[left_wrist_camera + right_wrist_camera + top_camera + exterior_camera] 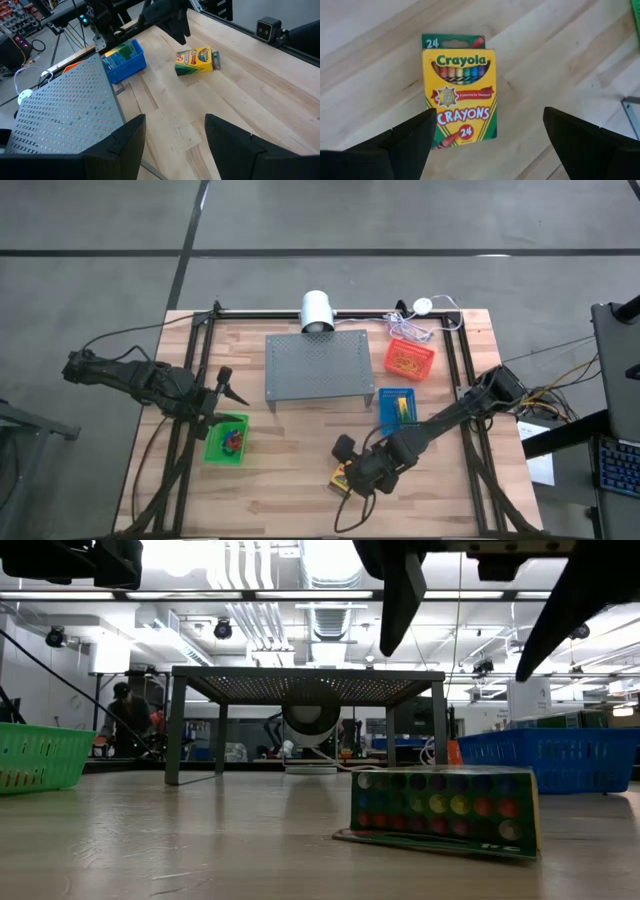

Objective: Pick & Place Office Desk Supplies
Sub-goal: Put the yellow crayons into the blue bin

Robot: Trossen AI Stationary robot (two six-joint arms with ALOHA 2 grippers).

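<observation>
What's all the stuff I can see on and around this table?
crayon box: one, yellow and green, lying flat on the table near the front, under the right end effector
green basket: one, front left, small coloured bits inside
blue basket: one, right of the stand
red basket: one, back right
stand: one, grey perforated metal, centre
white cylinder: one, back edge
left end effector: open, above the green basket
right end effector: open, over the crayon box
</observation>
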